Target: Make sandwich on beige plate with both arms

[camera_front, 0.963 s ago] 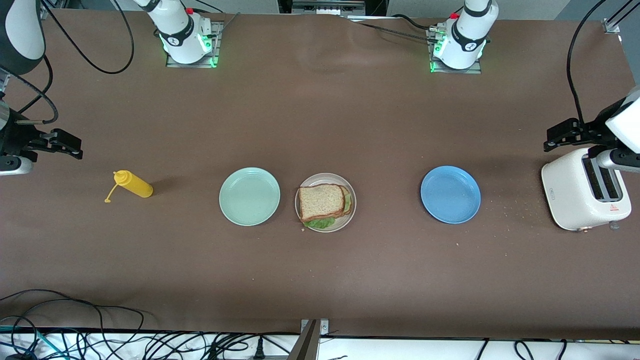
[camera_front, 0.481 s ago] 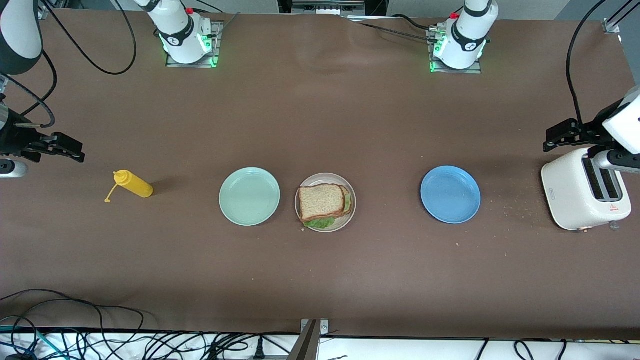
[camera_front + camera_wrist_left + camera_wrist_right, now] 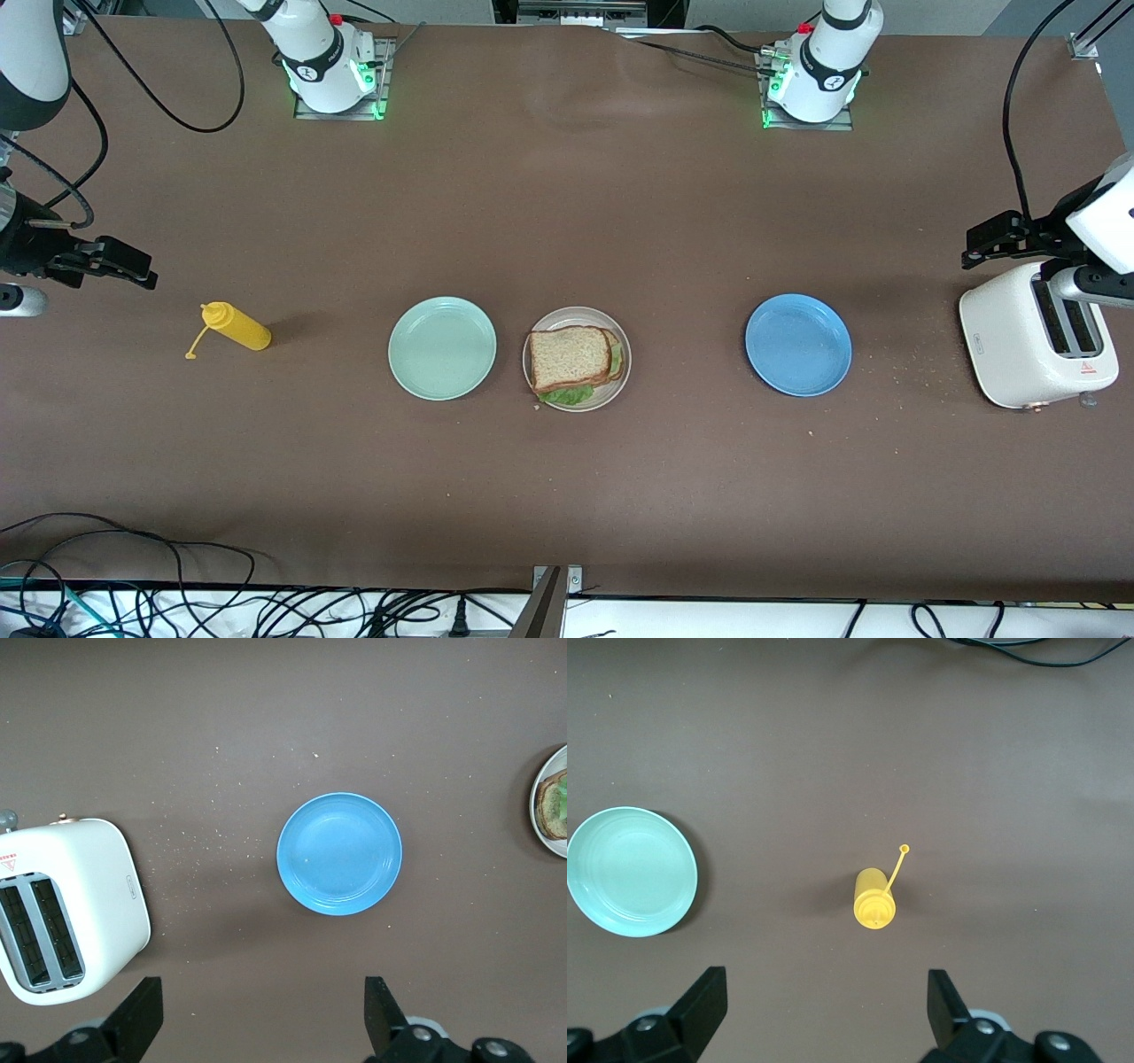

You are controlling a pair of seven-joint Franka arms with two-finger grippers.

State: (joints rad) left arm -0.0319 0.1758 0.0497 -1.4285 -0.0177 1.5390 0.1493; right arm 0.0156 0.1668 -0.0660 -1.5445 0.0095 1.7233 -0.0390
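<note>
left gripper (image 3: pixel 983 248): jaws spread wide and empty, up in the air over the white toaster (image 3: pixel 1036 335) at the left arm's end of the table (image 3: pixel 567 204); waits clear of the food.
right gripper (image 3: pixel 133 266): jaws spread wide too, nothing between them, over bare table near the yellow squeeze bottle (image 3: pixel 235 326) at the right arm's end.
sandwich (image 3: pixel 571 357): assembled, top slice of brown bread over lettuce that peeks out at the edge nearer the front camera; lies on the beige plate (image 3: pixel 620 372).
beige plate: mid-table, between the mint-green plate (image 3: pixel 442 347), just beside it, and the blue plate (image 3: pixel 798 345), farther off; both of those hold nothing.
crumbs: scattered between the blue plate and the toaster, likely from the bread.
judgement: the task looks finished; both arms appear parked apart so nothing disturbs the stack.
</note>
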